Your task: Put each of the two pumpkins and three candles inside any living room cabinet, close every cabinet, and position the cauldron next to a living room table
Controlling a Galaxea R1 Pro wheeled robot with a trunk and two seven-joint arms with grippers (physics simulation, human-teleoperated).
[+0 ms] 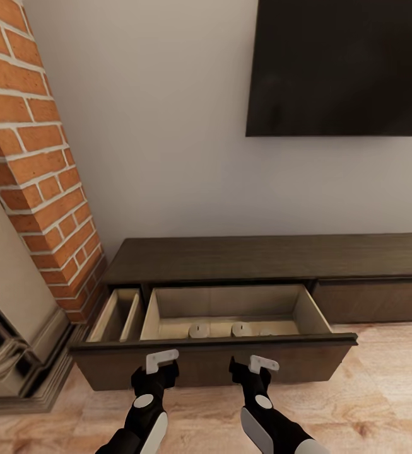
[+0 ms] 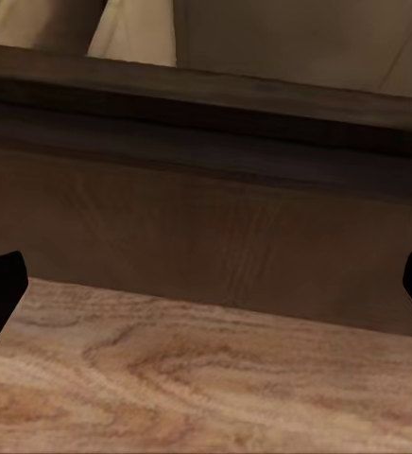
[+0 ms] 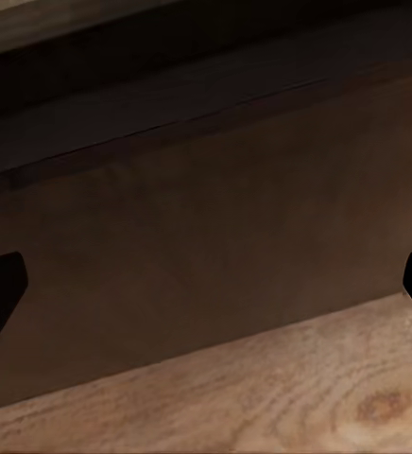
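The dark-brown cabinet stands against the wall with its wide left drawer pulled out, showing a pale beige inside. Two beige-grey candles sit on the drawer floor near its front, and the top of a third peeks over the front panel. My left gripper and right gripper hang open just in front of the drawer's front panel, holding nothing. The pumpkins, the cauldron and the table are out of view.
A red-brick fireplace with a stone surround rises at the left, close to the drawer's left end. A black screen hangs on the wall above the cabinet. Light wood floor lies under my arms and to the right.
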